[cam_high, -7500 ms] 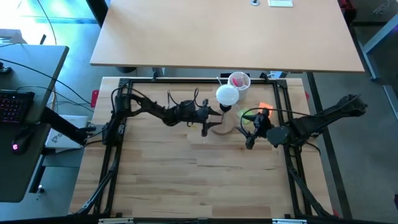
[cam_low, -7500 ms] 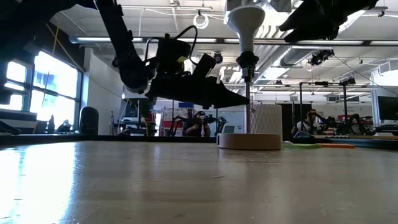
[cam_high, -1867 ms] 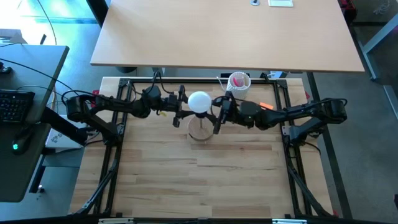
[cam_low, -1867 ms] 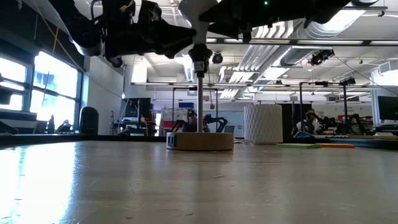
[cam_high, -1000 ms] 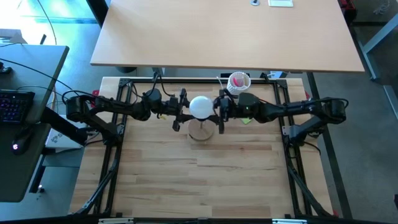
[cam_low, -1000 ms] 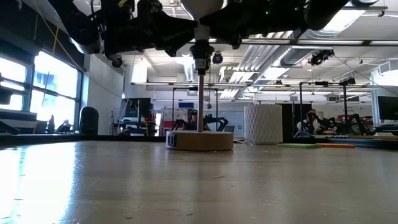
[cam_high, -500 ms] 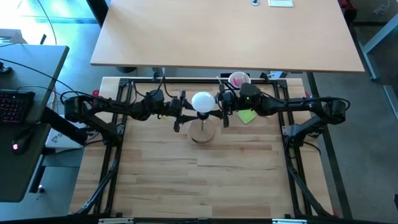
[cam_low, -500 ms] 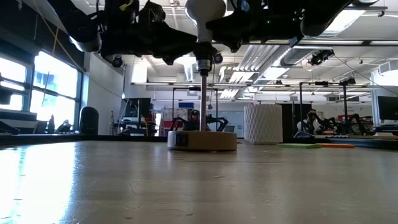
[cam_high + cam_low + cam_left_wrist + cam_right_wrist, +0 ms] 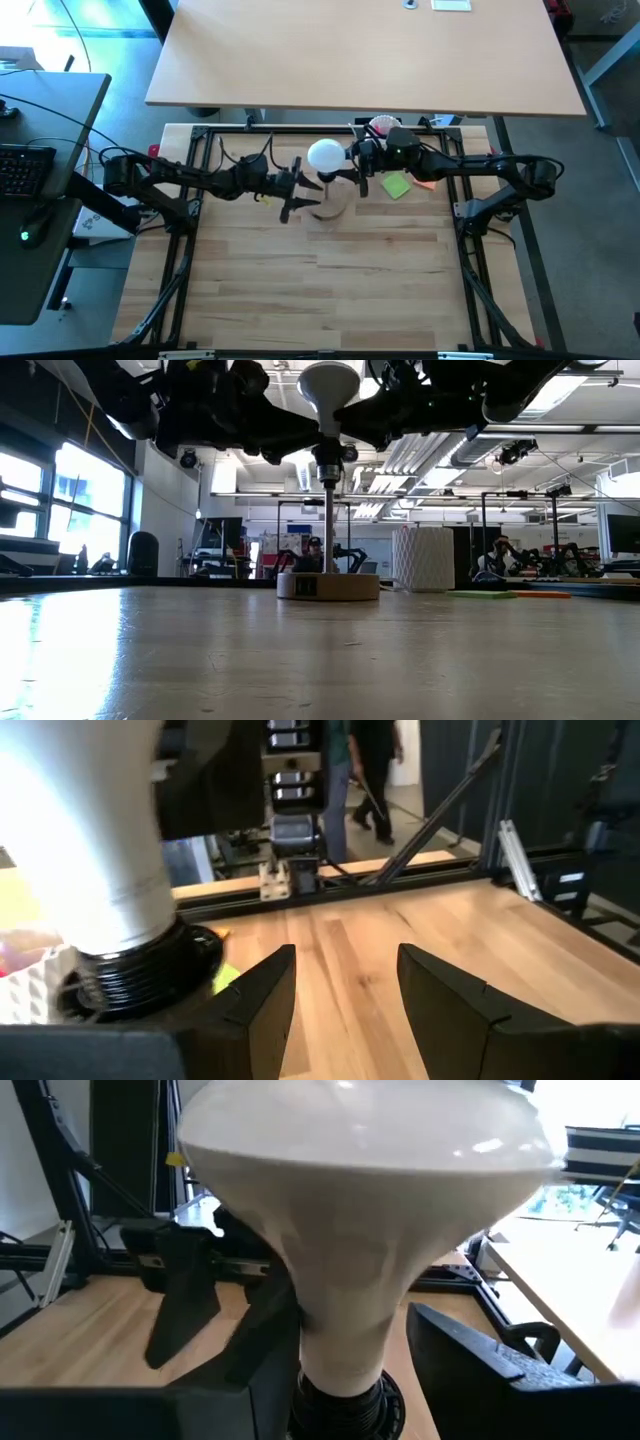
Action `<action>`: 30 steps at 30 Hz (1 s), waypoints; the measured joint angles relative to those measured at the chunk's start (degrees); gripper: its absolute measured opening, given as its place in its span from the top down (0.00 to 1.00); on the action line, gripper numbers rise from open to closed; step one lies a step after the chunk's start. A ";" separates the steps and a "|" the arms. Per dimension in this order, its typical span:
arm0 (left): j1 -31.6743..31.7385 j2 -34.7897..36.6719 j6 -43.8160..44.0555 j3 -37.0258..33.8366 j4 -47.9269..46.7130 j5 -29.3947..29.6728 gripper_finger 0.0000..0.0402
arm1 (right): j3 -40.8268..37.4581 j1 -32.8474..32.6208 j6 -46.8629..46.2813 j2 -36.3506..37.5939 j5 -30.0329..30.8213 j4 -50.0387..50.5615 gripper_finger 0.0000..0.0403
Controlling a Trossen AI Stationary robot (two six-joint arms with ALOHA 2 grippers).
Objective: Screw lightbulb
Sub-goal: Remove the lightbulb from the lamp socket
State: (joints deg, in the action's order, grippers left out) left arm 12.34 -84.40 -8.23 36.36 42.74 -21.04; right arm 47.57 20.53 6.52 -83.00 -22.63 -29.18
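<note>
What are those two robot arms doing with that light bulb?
They are screwing the lightbulb into a black socket on a pole with a round wooden base. The right gripper is around the bulb's neck. The left gripper sits open beside the socket, holding nothing.

— What's the bench itself like?
— A pale wooden butcher-block table [image 9: 330, 280] inside a black frame.
— And what sits on it?
— A round wooden base [image 9: 328, 586], a white ribbed cup [image 9: 424, 558] behind it, and a green sheet [image 9: 396, 186] beside an orange scrap [image 9: 424, 181].
</note>
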 joint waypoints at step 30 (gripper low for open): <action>0.30 -0.79 -6.75 0.09 -12.39 19.99 0.58 | 0.02 -14.74 -0.48 4.61 34.63 13.18 0.34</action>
State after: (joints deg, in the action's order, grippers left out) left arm 12.64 -85.19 -14.98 36.45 30.35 -1.05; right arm 47.59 5.79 6.03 -78.38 11.99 -16.00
